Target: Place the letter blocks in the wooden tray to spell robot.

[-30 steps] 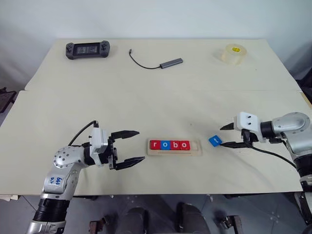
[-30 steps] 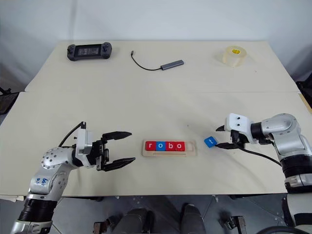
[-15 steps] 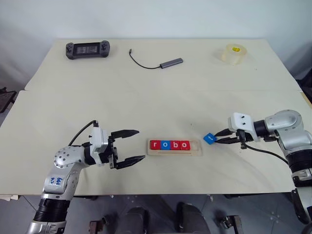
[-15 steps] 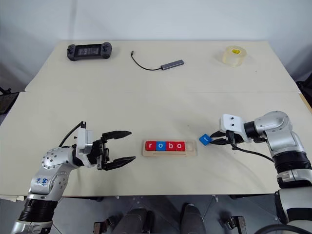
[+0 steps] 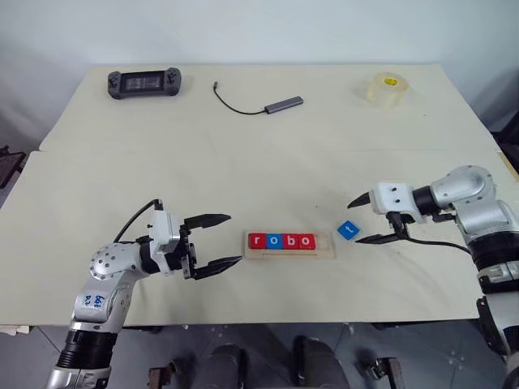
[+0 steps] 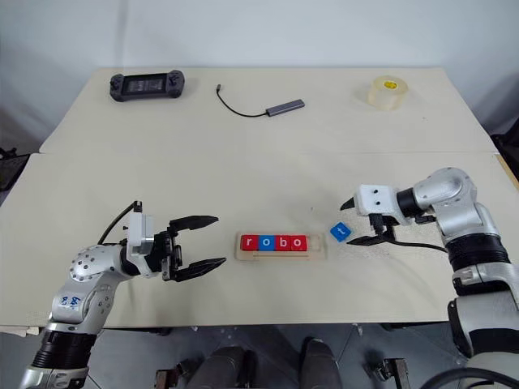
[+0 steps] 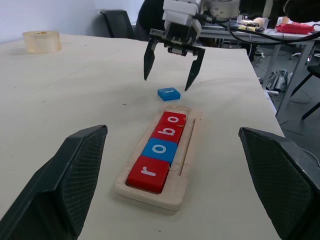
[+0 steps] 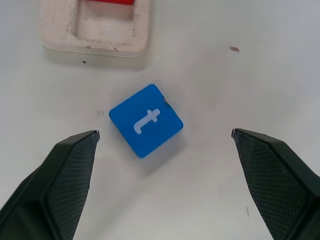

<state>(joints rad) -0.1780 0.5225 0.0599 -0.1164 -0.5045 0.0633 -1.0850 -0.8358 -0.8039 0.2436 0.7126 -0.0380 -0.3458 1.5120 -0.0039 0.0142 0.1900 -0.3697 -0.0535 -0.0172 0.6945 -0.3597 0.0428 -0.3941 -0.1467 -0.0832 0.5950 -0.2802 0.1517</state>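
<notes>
Right gripper (image 5: 367, 219), jaws wide and empty, hangs over the blue t block (image 5: 348, 230) on the tabletop (image 5: 268, 162). The block lies askew at 3 o'clock of the wooden tray (image 5: 290, 254); squaring it before gripping would likely seat it best in the free end slot. Left gripper (image 5: 217, 240) waits at 9 o'clock, jaws open, empty.

four tiles spelling "robo" (image 7: 161, 149) are seated in the wooden tray (image 7: 150, 191); a blue tile (image 7: 169, 93), apparently a "t", is flanked by the spread right gripper (image 7: 169, 76).

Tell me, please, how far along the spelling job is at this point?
Done: four blocks reading r, o, b, o sit in the wooden tray, with its right end slot free. In hand: nothing; the blue t block lies flat on the table beside that end, between the open fingers of the right tool. Left: grasp the t and seat it last.
</notes>
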